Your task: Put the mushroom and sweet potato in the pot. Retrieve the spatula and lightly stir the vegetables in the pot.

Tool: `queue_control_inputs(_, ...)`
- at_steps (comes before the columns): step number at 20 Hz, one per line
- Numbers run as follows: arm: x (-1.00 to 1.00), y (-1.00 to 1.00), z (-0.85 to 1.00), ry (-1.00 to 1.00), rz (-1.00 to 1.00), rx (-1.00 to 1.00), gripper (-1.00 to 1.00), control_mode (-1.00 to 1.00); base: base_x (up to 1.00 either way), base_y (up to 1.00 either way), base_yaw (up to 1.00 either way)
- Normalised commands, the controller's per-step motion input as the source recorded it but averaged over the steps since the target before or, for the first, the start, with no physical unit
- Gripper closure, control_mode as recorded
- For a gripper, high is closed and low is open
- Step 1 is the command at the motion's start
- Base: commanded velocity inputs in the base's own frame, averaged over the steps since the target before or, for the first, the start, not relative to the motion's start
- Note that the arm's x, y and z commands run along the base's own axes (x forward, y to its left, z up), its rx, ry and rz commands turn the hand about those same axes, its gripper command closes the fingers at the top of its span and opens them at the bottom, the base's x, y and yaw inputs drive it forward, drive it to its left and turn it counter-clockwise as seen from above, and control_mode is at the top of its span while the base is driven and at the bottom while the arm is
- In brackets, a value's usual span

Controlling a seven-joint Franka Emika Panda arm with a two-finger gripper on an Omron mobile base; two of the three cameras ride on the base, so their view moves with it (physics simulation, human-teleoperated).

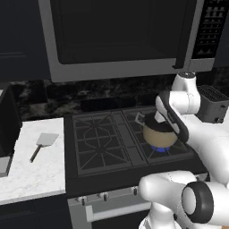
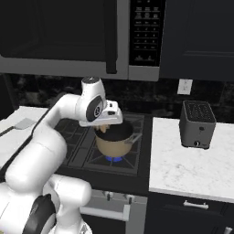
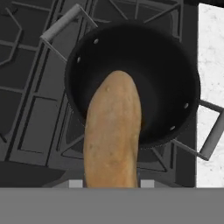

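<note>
While the two-finger gripper (image 2: 108, 124) hangs over the round tan pot with a dark interior (image 3: 131, 83) on the lit burner, it pinches the tapered orange-brown sweet potato (image 3: 113, 133), whose tip reaches over the pot's mouth. Released off-centre, the tuber could catch the rim and roll onto the black stove grates (image 1: 100, 138). I can't spot the mushroom inside.

Orange-brown sweet potato (image 3: 113, 131); tan pot (image 2: 113, 142), dark inside; light grey spatula (image 1: 43, 144).
</note>
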Motion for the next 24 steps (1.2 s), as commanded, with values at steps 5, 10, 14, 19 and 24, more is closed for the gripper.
queue_control_inputs(5,0.51,-0.06,-0.39,0.14,0.00,0.00,1.00,-1.00,0.00,0.00,0.00)
queue_control_inputs(10,0.30,-0.12,-0.40,0.08,0.00,0.00,1.00,-1.00,0.00,0.00,0.00)
queue_control_inputs(14,0.21,-0.09,-0.30,0.05,0.00,0.00,1.00,-1.00,0.00,0.00,0.00)
queue_control_inputs(19,0.17,-0.06,-0.34,0.06,0.00,0.00,1.00,-1.00,0.00,0.00,0.00)
queue_control_inputs(24,0.05,-0.10,-0.14,0.01,0.00,0.00,1.00,-1.00,0.00,0.00,0.00)
